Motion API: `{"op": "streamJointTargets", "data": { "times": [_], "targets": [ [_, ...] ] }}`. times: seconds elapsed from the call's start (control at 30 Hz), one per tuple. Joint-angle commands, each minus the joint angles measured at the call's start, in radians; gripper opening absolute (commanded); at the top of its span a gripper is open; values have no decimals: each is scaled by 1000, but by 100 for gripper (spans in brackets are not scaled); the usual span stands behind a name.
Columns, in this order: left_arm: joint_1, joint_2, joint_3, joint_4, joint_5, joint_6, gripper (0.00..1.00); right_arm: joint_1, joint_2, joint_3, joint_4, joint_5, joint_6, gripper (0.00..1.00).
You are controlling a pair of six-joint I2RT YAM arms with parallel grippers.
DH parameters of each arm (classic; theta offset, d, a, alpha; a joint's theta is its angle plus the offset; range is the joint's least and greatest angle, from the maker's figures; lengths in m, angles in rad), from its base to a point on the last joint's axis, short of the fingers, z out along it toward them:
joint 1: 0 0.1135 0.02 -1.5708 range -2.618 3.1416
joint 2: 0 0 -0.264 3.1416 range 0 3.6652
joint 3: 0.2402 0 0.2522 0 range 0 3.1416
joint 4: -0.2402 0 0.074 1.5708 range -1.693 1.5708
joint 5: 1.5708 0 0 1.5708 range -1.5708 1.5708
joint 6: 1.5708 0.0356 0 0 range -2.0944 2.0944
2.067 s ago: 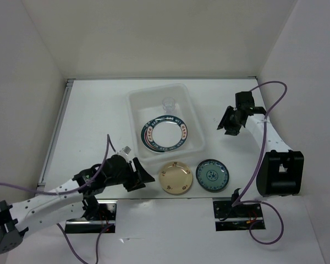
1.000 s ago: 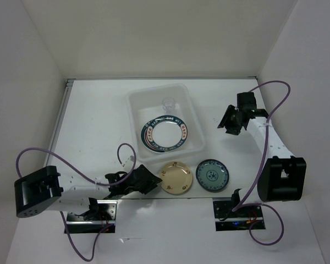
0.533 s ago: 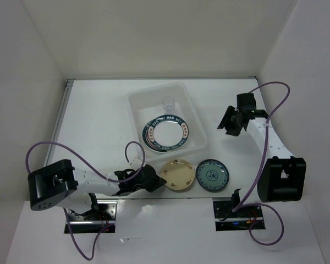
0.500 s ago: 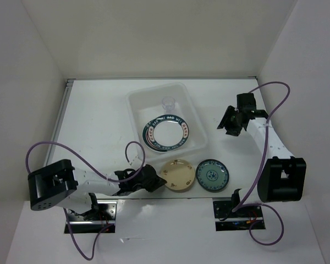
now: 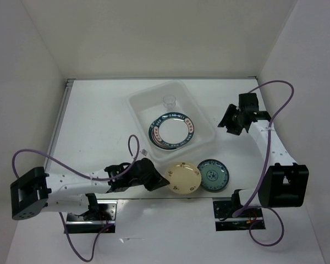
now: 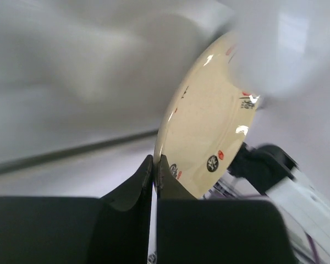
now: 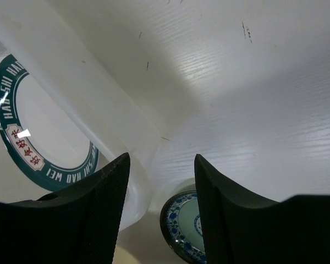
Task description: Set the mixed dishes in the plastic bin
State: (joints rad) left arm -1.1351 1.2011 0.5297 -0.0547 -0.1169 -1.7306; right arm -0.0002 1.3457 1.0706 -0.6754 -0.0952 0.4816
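On table point(image 5: 99, 121), bin point(image 5: 144, 106) holds rimmed plate point(image 5: 172, 130), cup point(image 5: 168, 101); left pincer point(image 6: 155, 164) clamps cream plate point(image 5: 185, 177), right pincer point(image 7: 162, 159) apart.

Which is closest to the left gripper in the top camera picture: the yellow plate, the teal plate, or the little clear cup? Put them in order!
Starting from the left gripper:
1. The yellow plate, pinched at its edge, just to the right.
2. The teal plate, farther right on the table.
3. The clear cup, at the far end of the bin.

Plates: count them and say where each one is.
3. Green-rimmed plate inside the plastic bin; cream plate pinched at its rim by the left end effector; teal plate on the table. Others may hide beneath the binned one.
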Motion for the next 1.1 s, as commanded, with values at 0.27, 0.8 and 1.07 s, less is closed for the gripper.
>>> {"op": "streamJointTargets", "data": {
  "times": [0.27, 0.8, 1.07],
  "targets": [
    [-3, -216, 153, -143, -39, 68, 0, -3, -80, -14, 25, -9, -1, 58],
    [302, -221, 360, -45, -107, 268, 0, -3, -143, -14, 25, -49, -1, 63],
    [498, 142, 570, 58, 6, 462, 0, -3, -206, -32, 25, -100, -1, 70]
  ]
}}
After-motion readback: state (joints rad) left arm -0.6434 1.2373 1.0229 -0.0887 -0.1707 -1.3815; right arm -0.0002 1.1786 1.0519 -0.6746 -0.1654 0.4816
